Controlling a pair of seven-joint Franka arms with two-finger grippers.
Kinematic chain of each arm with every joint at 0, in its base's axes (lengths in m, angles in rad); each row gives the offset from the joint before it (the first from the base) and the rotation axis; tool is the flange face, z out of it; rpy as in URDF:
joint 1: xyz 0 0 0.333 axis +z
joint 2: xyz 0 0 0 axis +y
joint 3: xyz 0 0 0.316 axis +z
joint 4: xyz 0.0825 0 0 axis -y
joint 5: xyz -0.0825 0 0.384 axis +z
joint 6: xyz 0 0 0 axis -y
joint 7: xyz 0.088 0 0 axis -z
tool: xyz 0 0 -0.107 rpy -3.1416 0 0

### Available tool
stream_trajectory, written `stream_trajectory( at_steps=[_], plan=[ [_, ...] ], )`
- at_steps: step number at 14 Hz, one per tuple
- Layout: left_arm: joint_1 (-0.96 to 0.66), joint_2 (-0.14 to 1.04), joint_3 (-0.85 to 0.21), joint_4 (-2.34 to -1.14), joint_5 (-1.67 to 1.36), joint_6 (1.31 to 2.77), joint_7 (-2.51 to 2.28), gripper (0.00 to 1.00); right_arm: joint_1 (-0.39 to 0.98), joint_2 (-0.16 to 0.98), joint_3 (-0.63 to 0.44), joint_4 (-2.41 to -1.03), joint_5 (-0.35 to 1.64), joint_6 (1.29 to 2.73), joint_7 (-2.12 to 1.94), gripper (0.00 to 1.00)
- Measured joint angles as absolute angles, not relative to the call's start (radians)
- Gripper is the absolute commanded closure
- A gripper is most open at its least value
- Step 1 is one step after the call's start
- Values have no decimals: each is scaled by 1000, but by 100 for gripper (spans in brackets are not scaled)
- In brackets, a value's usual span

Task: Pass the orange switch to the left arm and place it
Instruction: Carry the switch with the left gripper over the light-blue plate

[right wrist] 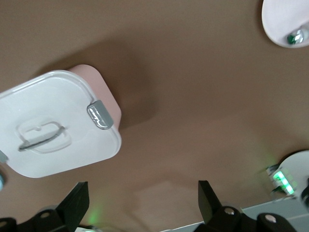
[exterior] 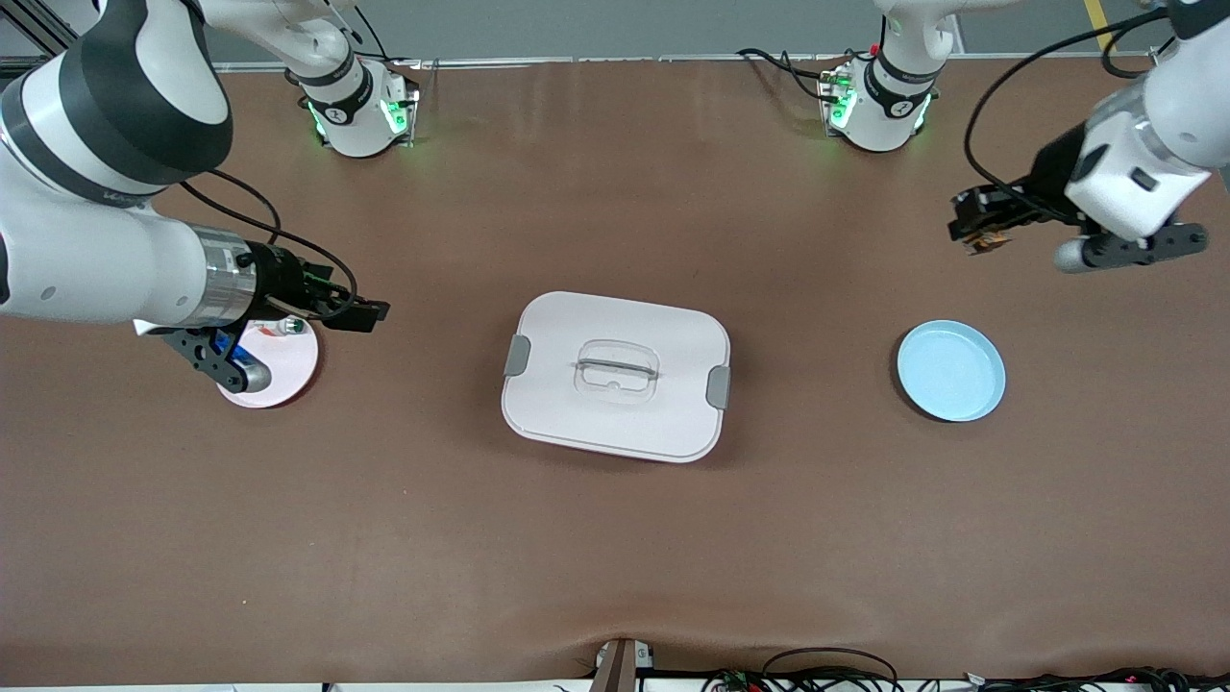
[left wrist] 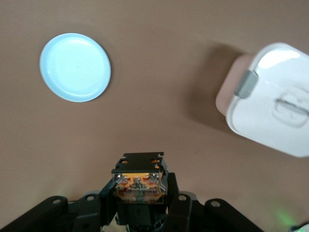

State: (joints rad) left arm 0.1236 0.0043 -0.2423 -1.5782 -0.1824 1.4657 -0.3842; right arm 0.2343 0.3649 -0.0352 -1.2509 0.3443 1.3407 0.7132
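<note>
Fingers of the left gripper (exterior: 978, 231) are clamped on the orange switch (exterior: 986, 240), which we see held up in the air toward the left arm's end of the table (exterior: 615, 538), over bare brown surface and away from the blue plate (exterior: 951, 371). In the left wrist view the orange switch (left wrist: 137, 186) sits between the black fingers (left wrist: 141, 159) of the left gripper (left wrist: 139, 181), its orange and clear body facing the camera, with the blue plate (left wrist: 75, 67) and a corner of the box (left wrist: 270, 99) on the table (left wrist: 159, 96) below.

We find the box (exterior: 616, 376) in the middle of the table, lid on, grey latches at both short sides and a clear recessed handle in its lid. It lies well apart from both plates.

At the right arm's end, the right gripper (exterior: 356, 314) hovers just beside the pink plate (exterior: 279, 370), its fingers spread wide with nothing between them. In the right wrist view the two fingers (right wrist: 77, 205) of the right gripper (right wrist: 142, 205) stand far apart over bare table (right wrist: 193, 96), with the box (right wrist: 58, 125) near them. A small white component with a green cap (exterior: 291, 327) rests on the pink plate; we also see it on the pink plate (right wrist: 285, 19) in the right wrist view, as a green-tipped piece (right wrist: 295, 37) at the plate's edge.
</note>
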Motion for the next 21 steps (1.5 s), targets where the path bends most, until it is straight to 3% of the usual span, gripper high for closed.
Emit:
stream_trajectory(
  at_steps=[6,10,13,16,21],
  plan=[
    [186,41,-242,-1578,-41,1471,-767,100,172,366,-36,-1225,258,1322,350,0],
    [200,104,-244,-1624,5,1584,-1014,100,163,367,-33,-1211,140,1317,169,0],
    [231,96,-243,-1756,6,1783,-1172,100,159,367,-34,-1197,84,1261,91,0],
    [243,65,-244,-1967,6,2024,-1263,100,114,367,-36,-1192,51,1235,11,0],
    [289,58,-245,-2193,6,2233,-1277,100,32,363,-37,-1134,-36,1230,-57,0]
  ],
)
